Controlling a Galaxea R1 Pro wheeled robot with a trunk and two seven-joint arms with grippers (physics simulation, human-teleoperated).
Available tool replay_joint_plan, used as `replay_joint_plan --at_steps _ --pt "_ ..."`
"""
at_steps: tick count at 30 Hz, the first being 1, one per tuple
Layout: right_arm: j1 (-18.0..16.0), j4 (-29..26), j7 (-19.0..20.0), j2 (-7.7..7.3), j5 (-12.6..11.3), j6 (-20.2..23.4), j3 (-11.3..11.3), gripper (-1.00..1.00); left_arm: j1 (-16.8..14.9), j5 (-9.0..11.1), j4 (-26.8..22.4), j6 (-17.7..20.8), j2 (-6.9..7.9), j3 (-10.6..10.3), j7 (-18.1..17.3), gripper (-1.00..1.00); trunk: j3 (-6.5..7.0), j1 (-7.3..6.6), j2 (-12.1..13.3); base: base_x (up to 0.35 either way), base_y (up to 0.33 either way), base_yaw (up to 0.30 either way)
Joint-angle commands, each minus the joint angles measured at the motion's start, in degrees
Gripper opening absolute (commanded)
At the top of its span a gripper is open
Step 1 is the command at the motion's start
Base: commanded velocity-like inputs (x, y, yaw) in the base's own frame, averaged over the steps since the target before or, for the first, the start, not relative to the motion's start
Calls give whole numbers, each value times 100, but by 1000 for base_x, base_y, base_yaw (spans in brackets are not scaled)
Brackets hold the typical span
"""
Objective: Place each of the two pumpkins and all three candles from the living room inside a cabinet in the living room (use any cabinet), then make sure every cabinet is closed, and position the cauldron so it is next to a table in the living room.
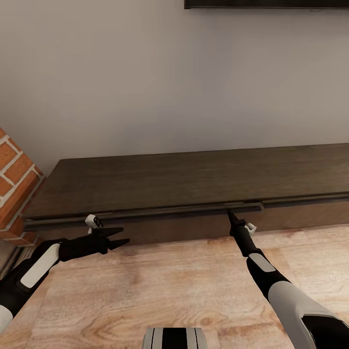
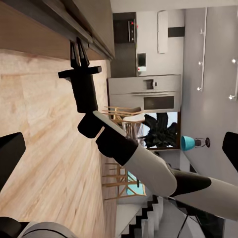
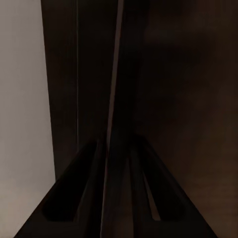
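Observation:
The long, low dark brown cabinet runs along the wall in front of me. Its front panel stands a little proud under the top. My right gripper reaches up to that panel's upper edge; in the right wrist view its fingers sit close on either side of the thin edge. The left wrist view shows the same gripper at the cabinet. My left gripper hangs open and holds nothing, low in front of the cabinet's left part. The pumpkins, candles, cauldron and table are out of view.
A red brick column stands against the cabinet's left end. A dark screen edge hangs on the wall above. Light wood floor lies between me and the cabinet. The left wrist view looks toward a kitchen with an oven and chairs.

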Motion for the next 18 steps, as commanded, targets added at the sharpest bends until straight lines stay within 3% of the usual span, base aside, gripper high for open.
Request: replay_joint_plan --at_steps 1,18 --pt "-8 -49 62 -3 -152 86 -146 -100 -3 23 1 25 7 -14 -11 100 -3 -2 -2 0 0 0" --pt "-8 -29 53 6 -152 12 -146 -100 -3 23 1 22 7 -14 -11 100 -3 -2 -2 -18 0 0"
